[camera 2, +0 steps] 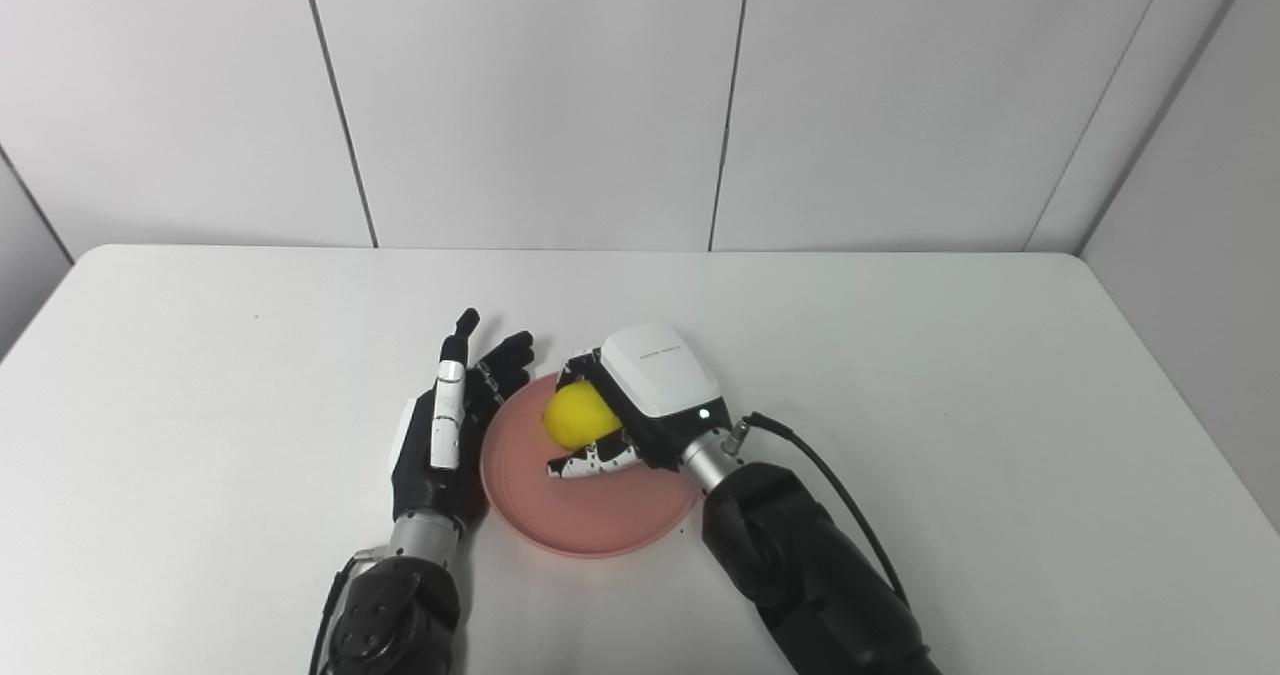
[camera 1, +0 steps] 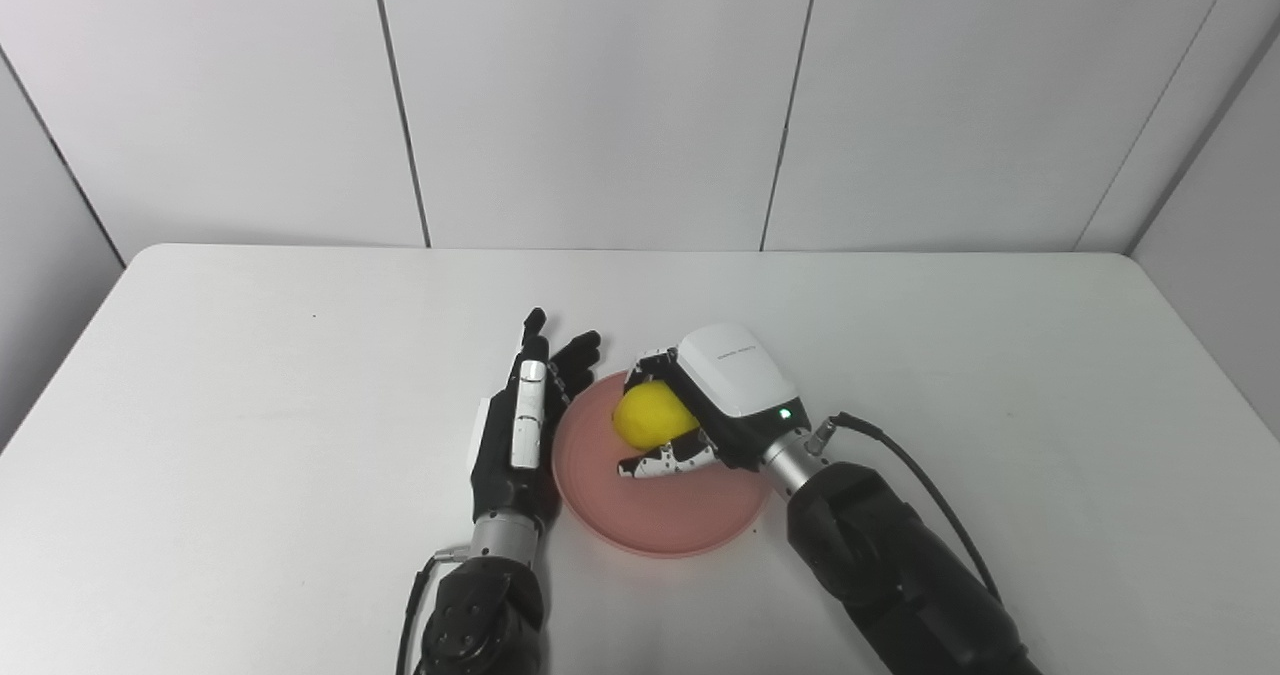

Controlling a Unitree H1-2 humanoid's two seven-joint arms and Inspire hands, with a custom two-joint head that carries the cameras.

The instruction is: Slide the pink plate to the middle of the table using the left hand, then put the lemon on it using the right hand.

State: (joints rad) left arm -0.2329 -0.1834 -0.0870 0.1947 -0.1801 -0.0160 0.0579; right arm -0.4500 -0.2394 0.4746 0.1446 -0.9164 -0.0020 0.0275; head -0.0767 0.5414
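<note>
Lemon sat in the right hand, fingers curled round it, over the far part of the plate. Couldn't tell whether it touched the plate surface or hung just above. Plate lay roughly mid-table, a bit toward the near edge, so the slide looked done and the placing step was on.

Left hand stood edge-on w/ fingers straight and apart, holding nothing, just beside the plate's left rim; contact w/ the rim not clear from either view.

Risks, as I judged them:
- Lemon is round, plate shallow w/ a low rim. If let go from any height or while the hand was tilted, it could roll off toward the left or far side.
- Lemon sat off-centre toward the far rim, so less margin there.
- Fingers opening wide could knock the lemon as they spread, or drag it out on withdrawal.
- Left hand so close to the rim could nudge the plate if it moved, shifting it under the lemon.
- Right thumb side near the plate could catch the rim when lifting.
</note>
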